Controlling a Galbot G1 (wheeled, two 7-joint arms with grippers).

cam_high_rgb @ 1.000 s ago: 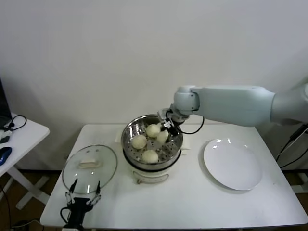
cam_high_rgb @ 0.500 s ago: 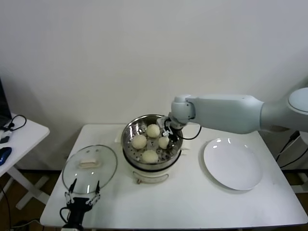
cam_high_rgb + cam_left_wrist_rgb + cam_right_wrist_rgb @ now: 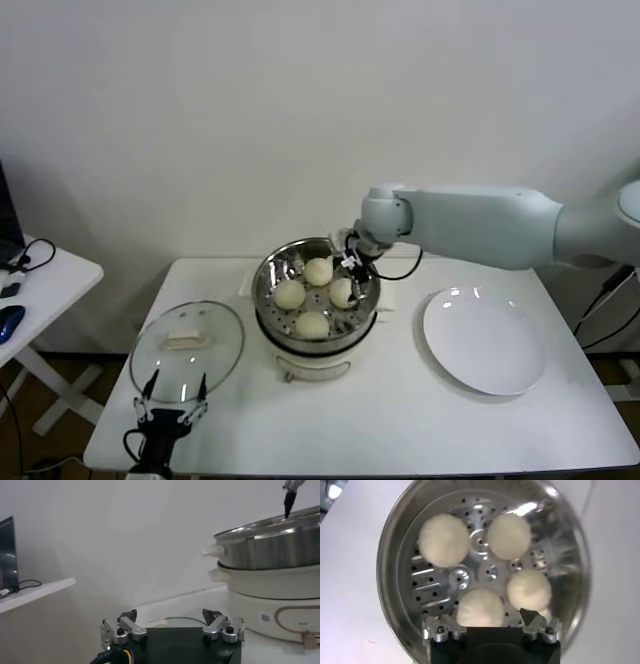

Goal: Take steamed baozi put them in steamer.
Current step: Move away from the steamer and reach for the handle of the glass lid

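Four smooth, cream-white steamed baozi [image 3: 479, 606] sit in the steamer [image 3: 395, 605] directly beneath the right claw [image 3: 492, 625], whose jaws stand wide and empty. A careless exit could clip the nearest bun or the steel rim. The left claw [image 3: 172, 628], also spread wide, idles low at the surface's [image 3: 400, 410] near edge.

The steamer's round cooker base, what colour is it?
Cream-white cooker base, clearest in the left wrist view.

We see four small, smooth, domed cream-white dough buns [image 3: 444, 540] resting on the perforated floor of the round shiny steel steamer pot [image 3: 266, 283], which stands upright on its cream-white cooker base. From the head view they sit at roughly twelve, three, six and nine o'clock.
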